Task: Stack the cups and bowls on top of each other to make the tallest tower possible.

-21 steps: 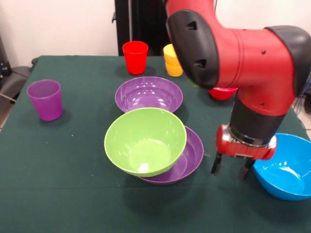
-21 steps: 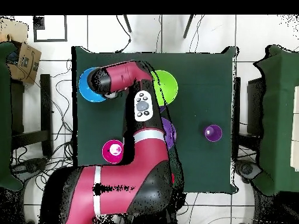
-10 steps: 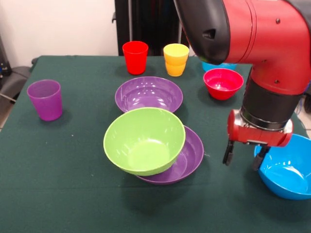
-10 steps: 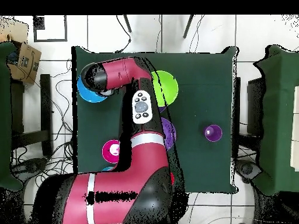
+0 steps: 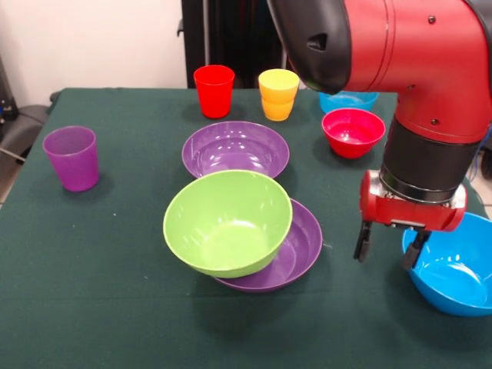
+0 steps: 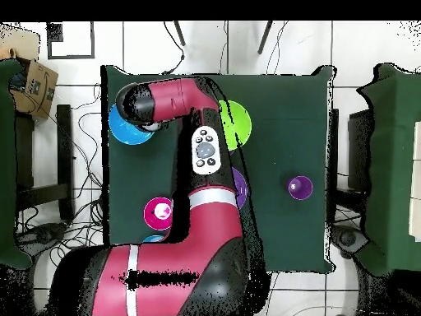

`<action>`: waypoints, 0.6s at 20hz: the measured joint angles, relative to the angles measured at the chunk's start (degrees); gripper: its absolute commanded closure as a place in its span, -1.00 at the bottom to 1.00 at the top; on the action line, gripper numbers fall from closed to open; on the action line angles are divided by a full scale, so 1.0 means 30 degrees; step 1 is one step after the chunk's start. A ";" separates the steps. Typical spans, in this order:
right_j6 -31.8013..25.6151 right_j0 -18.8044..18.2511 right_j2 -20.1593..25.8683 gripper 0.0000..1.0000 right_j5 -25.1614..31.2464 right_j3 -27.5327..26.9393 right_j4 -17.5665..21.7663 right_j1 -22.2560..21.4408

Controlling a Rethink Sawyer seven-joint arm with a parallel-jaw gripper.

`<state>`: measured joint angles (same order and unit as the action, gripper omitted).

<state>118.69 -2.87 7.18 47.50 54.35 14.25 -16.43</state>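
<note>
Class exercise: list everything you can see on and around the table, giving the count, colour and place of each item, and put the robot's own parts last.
Cups: 3; purple at the left side, red and yellow-orange at the far edge.
Large bowls: 4; lime green tilted on a purple one, another purple behind, blue at the right.
Small bowls: 2; red, light blue behind it.
Table: 1; dark green cloth.
Arm: 1; red and black.
Claw: 1; open, at the blue bowl's rim.

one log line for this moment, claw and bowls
claw: open, empty, at blue bowl rim | lime green bowl: tilted on purple bowl | cups: unstacked
</note>
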 measured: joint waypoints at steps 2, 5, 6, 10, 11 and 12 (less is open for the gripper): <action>0.0000 -0.0083 0.0000 -1.00 0.0000 0.0000 -0.0099 -0.0002; 0.0000 -0.0268 0.0003 -1.00 0.0000 0.0044 -0.0273 -0.0063; 0.0000 -0.0298 0.0008 -1.00 0.0000 0.0069 -0.0313 -0.0084; 0.0000 -0.0416 0.0030 -1.00 -0.0004 0.0395 -0.0784 -0.0296; 0.0000 -0.0402 0.0036 -1.00 -0.0004 0.0498 -0.0883 -0.0353; 0.0000 -0.0396 0.0041 -1.00 0.0000 0.0559 -0.0934 -0.0387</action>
<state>118.69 -4.06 7.31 47.50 56.02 11.44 -17.59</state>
